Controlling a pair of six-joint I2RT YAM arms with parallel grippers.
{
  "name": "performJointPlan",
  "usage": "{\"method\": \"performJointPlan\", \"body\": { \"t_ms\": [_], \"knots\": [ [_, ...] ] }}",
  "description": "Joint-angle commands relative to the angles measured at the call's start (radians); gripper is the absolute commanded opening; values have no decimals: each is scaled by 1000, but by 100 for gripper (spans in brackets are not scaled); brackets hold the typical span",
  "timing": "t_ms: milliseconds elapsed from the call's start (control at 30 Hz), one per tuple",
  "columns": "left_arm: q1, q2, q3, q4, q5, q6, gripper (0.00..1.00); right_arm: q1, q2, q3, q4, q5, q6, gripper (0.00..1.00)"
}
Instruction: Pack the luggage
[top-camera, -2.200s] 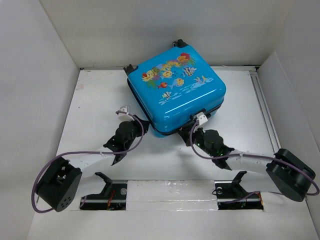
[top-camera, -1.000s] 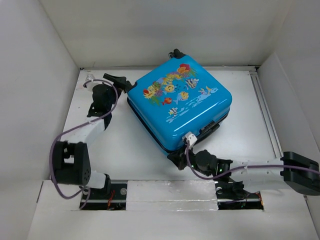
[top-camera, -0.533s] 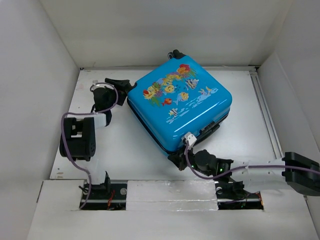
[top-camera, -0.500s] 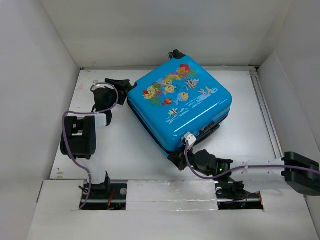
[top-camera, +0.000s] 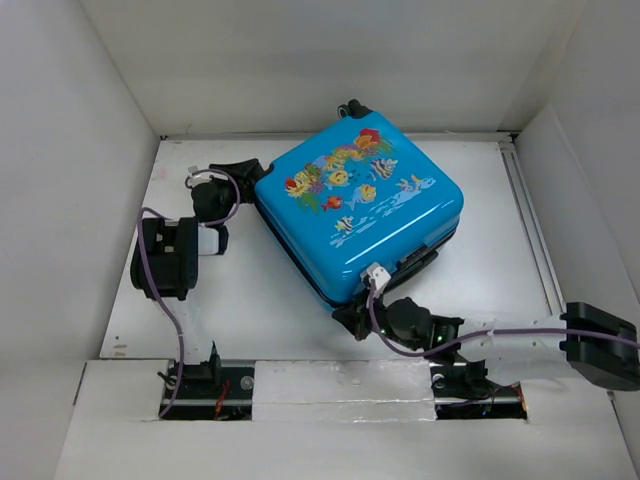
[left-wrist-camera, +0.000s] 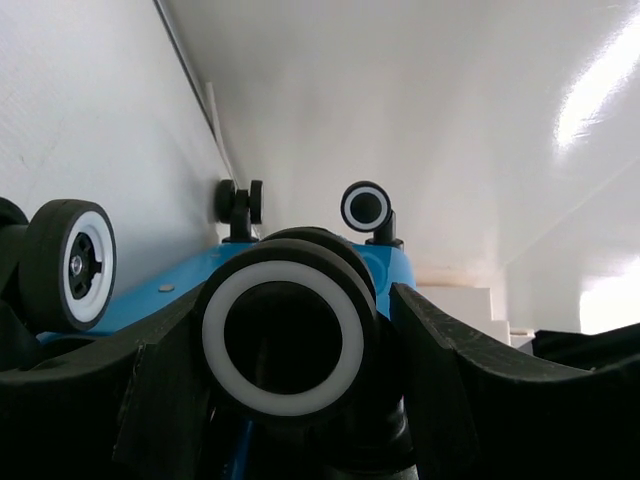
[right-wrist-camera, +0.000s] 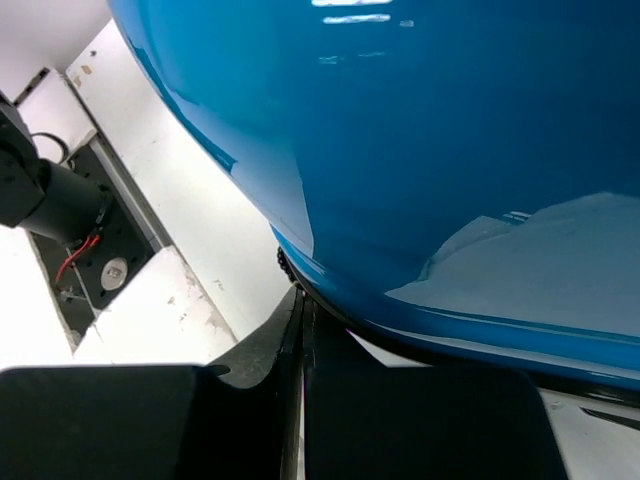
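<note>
The luggage (top-camera: 360, 200) is a bright blue suitcase. It lies shut on the white table (top-camera: 250, 300) with its fish face up. My left gripper (top-camera: 243, 173) is at its back left corner. In the left wrist view the fingers (left-wrist-camera: 150, 400) close on either side of a black-and-white wheel (left-wrist-camera: 285, 335), with the blue shell (left-wrist-camera: 140, 300) behind. My right gripper (top-camera: 348, 318) is at the near corner. In the right wrist view it (right-wrist-camera: 303, 297) is shut, with its tips against the dark zipper seam under the shell (right-wrist-camera: 450, 150). What its tips hold is hidden.
White walls enclose the table on the left, back and right. A metal rail (top-camera: 530, 220) runs along the right side. The arm mounts and a taped white strip (top-camera: 340, 390) line the near edge. Other suitcase wheels (left-wrist-camera: 68, 262) (left-wrist-camera: 366, 207) stick out past my left gripper.
The suitcase has turned, so one corner points at the near edge. My left gripper went to the back left wheel and its arm folded up. My right gripper went to the near corner.
</note>
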Motion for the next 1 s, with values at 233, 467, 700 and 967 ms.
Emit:
{"method": "performJointPlan", "body": {
  "t_ms": [233, 467, 700, 967],
  "knots": [
    [19, -364, -256, 133, -221, 216, 0, -234, -173, 26, -79, -227, -15, 0],
    [-86, -712, -571, 83, -307, 311, 0, -530, -134, 197, -178, -407, -124, 0],
    [-135, -1101, -724, -192, -272, 386, 0, -703, -42, 253, -167, -491, -133, 0],
    [-135, -1181, -723, -327, -128, 540, 0, -222, 94, 121, 103, -99, -4, 0]
  ]
}}
